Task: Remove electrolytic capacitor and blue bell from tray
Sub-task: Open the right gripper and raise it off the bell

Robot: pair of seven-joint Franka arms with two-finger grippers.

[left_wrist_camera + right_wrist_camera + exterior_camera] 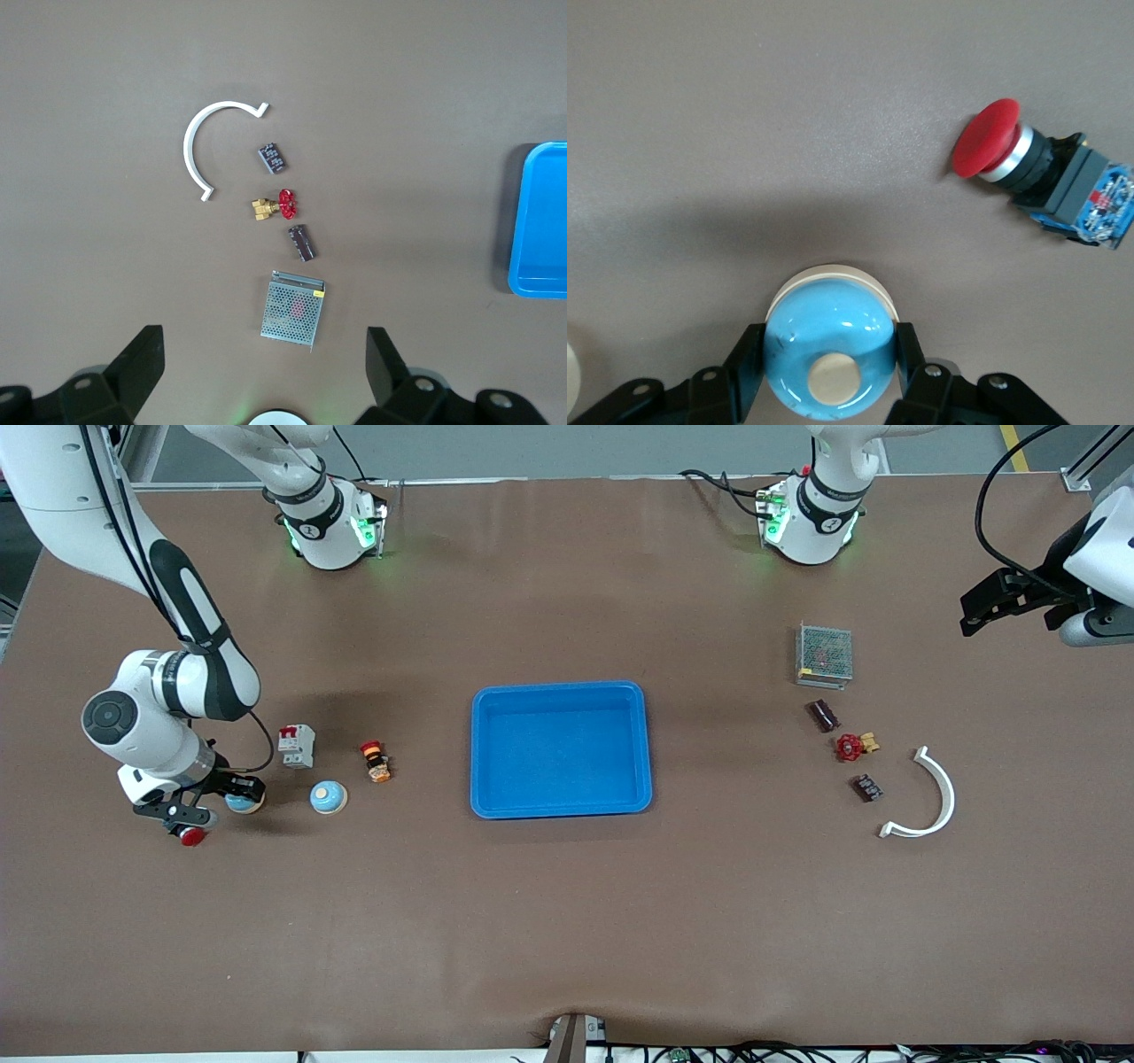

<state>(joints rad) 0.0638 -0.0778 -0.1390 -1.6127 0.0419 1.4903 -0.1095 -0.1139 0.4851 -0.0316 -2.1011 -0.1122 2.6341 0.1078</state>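
A blue bell [241, 803] with a cream button sits between the fingers of my right gripper [217, 802], which is shut on its sides at the right arm's end of the table. In the right wrist view the bell [830, 341] fills my right gripper [828, 354]. A second blue bell [328, 797] stands beside it, toward the tray. A dark capacitor and a small black block with pale markings lie at the left arm's end. They show in the left wrist view too [302, 243] [273, 158]. My left gripper [1010, 602] hangs open and empty, high over that end [264, 372].
A blue tray [560, 691] is mid-table. A red push button [190, 834] [992, 140] lies by the held bell. A circuit breaker [297, 746] and a small orange switch [376, 762] are nearby. A mesh box [824, 655], a red valve [852, 747] and a white arc [930, 797] lie near the capacitor.
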